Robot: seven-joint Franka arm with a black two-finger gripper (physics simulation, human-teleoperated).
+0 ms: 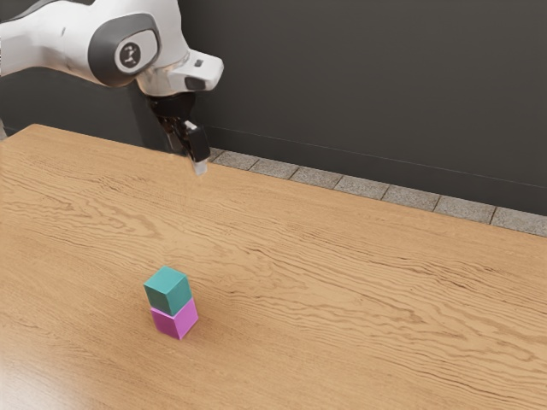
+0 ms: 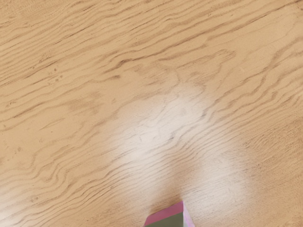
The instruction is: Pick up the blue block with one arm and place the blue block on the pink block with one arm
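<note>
The blue block [image 1: 166,288], teal in shade, sits squarely on top of the pink block [image 1: 176,320] near the front of the wooden table [image 1: 359,282]. The two form a small upright stack. My gripper [image 1: 191,158] hangs high above the table's far edge, well up and behind the stack, open with nothing between its fingers. In the wrist view the tip of my gripper peeks in at the edge: a pink rim [image 2: 163,215] around a darker face.
A dark wall [image 1: 385,77] and a strip of grey paving [image 1: 410,195] run behind the table's far edge. Bare wood stretches to the exterior view's right of the stack.
</note>
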